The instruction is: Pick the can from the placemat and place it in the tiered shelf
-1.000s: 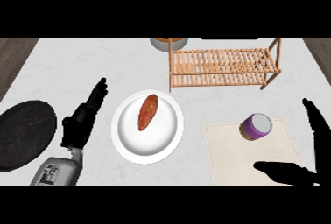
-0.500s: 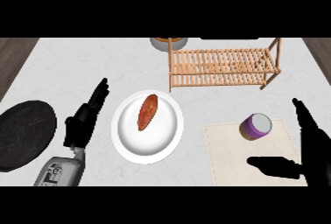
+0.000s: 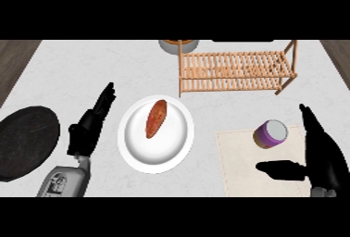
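A short purple can (image 3: 271, 134) with a pale lid lies on the beige placemat (image 3: 242, 166) at the right. My right hand (image 3: 321, 152) is open just right of the can, fingers straight and thumb stretched out over the mat below it, not touching it. The wooden tiered shelf (image 3: 236, 70) stands at the back, beyond the can. My left hand (image 3: 90, 125) rests open at the left, fingers pointing up, beside the plate.
A white plate (image 3: 156, 148) holding a brown sweet potato (image 3: 156, 118) sits mid-counter. A black round pan (image 3: 24, 141) lies at the far left. A grey pot (image 3: 179, 45) stands behind the shelf.
My right hand has moved left and up toward the can. The left hand and the can have stayed put.
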`<state>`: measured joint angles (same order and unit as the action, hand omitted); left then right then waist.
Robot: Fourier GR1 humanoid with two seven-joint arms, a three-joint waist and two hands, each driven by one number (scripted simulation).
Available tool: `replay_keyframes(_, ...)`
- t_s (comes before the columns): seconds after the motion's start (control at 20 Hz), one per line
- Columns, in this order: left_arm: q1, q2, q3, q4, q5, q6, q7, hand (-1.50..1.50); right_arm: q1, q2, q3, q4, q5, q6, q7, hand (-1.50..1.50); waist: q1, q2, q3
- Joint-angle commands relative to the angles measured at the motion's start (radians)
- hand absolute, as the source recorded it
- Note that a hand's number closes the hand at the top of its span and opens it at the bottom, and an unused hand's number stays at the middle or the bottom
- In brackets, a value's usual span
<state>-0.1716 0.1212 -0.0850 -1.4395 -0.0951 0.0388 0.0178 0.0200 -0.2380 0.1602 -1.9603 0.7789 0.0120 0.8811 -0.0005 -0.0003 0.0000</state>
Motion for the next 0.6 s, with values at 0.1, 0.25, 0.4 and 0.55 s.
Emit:
replay_keyframes(0.1,-0.035,-0.002,0.048,0.051,0.01,-0.041,-0.011,0.0,-0.03,0.044,-0.03,0.077,0.042,0.017,-0.029,-1.5,-0.001,0.0,0.0)
replay_keyframes(0.25,-0.011,-0.032,0.007,-0.024,-0.038,0.006,0.034,0.0,-0.038,0.049,-0.034,0.182,0.067,-0.021,-0.094,-1.5,0.001,0.001,0.0)
replay_keyframes(0.4,-0.069,-0.014,0.063,0.013,-0.005,-0.035,0.046,0.0,-0.009,0.074,-0.038,0.145,0.084,-0.022,-0.1,-1.5,-0.001,0.0,0.0)
replay_keyframes(0.55,0.01,-0.012,0.028,-0.129,-0.023,-0.037,0.112,0.0,-0.084,0.049,-0.117,0.268,0.048,-0.02,-0.153,-1.5,0.004,0.0,0.0)
